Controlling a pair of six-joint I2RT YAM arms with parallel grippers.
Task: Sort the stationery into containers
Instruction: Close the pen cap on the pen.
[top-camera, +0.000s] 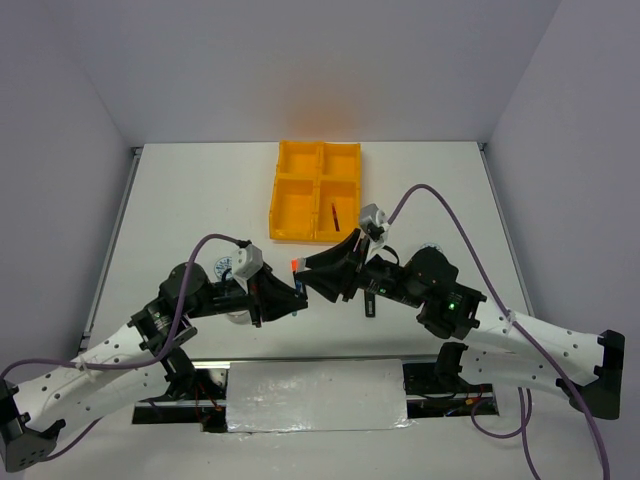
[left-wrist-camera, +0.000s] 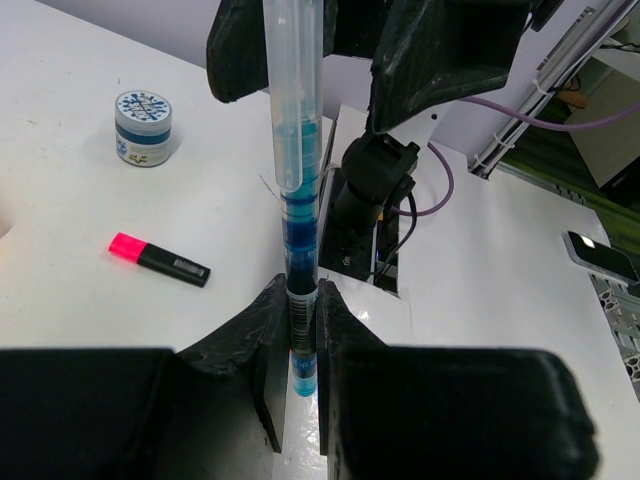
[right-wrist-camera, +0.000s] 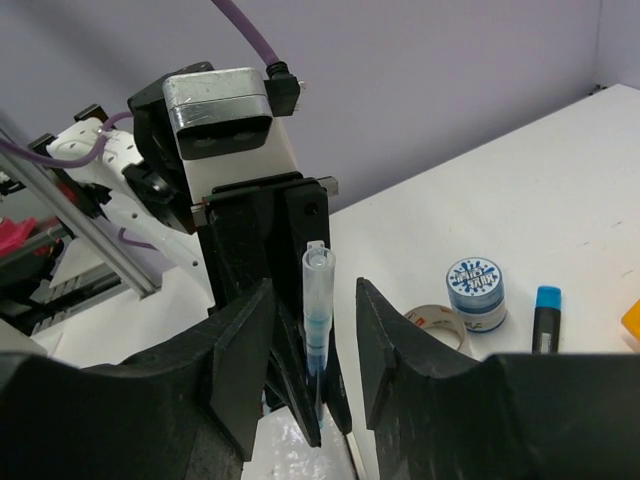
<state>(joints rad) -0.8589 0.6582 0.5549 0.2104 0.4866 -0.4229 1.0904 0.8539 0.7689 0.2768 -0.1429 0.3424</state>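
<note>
My left gripper (left-wrist-camera: 303, 310) is shut on the lower end of a teal pen (left-wrist-camera: 300, 180) and holds it off the table. The pen's clear cap end (right-wrist-camera: 317, 290) stands between the fingers of my right gripper (right-wrist-camera: 312, 330), which is open with a gap on each side. The two grippers meet tip to tip in front of the yellow-orange tray (top-camera: 277, 195). A dark red pen (top-camera: 335, 215) lies in the tray's near right compartment. On the table lie a pink-capped highlighter (left-wrist-camera: 160, 258), a blue-capped highlighter (right-wrist-camera: 545, 315), a blue-white jar (right-wrist-camera: 476, 293) and a tape ring (right-wrist-camera: 440, 325).
Another blue-white jar (left-wrist-camera: 143, 127) stands on the table beyond the pink highlighter. The arm mounts and a white plate (top-camera: 315, 395) run along the near edge. Purple cables (top-camera: 440, 200) loop over both arms. White walls close the table at the back and sides.
</note>
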